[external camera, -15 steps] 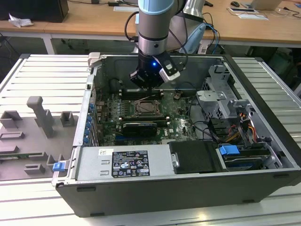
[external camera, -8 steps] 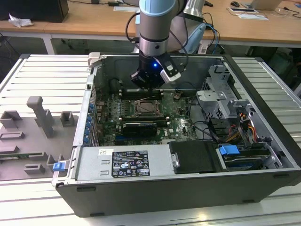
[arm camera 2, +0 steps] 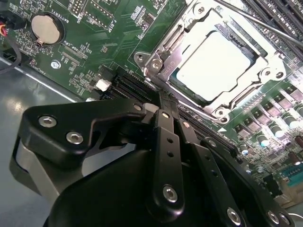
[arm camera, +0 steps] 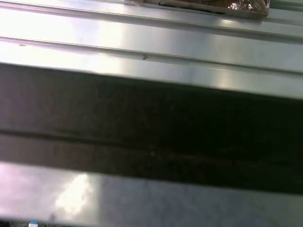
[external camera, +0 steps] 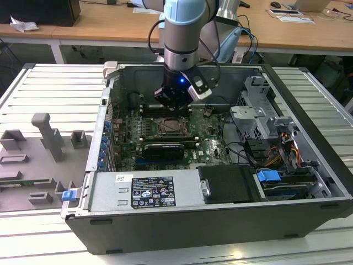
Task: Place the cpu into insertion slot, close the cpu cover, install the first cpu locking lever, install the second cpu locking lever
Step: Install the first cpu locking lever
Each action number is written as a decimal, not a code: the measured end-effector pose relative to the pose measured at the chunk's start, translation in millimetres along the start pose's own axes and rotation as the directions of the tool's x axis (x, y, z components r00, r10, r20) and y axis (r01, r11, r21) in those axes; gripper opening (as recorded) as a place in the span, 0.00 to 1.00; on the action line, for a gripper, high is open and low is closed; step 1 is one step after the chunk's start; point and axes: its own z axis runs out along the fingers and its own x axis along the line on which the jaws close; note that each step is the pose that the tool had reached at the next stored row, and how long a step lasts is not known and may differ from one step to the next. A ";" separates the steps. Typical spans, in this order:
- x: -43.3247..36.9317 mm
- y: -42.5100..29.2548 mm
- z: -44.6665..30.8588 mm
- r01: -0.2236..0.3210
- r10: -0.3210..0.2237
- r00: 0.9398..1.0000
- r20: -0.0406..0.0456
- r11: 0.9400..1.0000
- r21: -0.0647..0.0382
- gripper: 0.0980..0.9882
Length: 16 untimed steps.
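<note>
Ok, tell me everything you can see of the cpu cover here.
In the second wrist view the cpu cover is a thin silver metal frame with a large square cut-out, lying closed and flat over the socket on the green board. The pale chip shows through the opening. A thin metal lever rod crosses one edge. The gripper sits just beside one corner.

The arm [external camera: 179, 30] is a round tube with a pale blue joint cap above a silver-grey metal sleeve and a black collar. A small blue light glows at the wrist, beside a white-and-black module mounted at an angle. Black cables loop behind the arm. The gripper [arm camera 2: 163, 111] is matte black, built of flat linkage bars fastened with silver round-head screws.
</note>
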 end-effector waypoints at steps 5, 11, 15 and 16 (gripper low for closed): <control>0.0 -0.2 2.4 0.000 0.000 1.000 -0.001 1.000 0.009 0.01; -0.1 -0.1 3.1 0.000 0.000 1.000 -0.001 1.000 0.010 0.01; -0.4 0.7 -4.8 0.000 0.000 1.000 -0.001 1.000 0.010 0.01; -0.4 0.7 -4.9 0.000 0.000 1.000 -0.001 1.000 0.010 0.01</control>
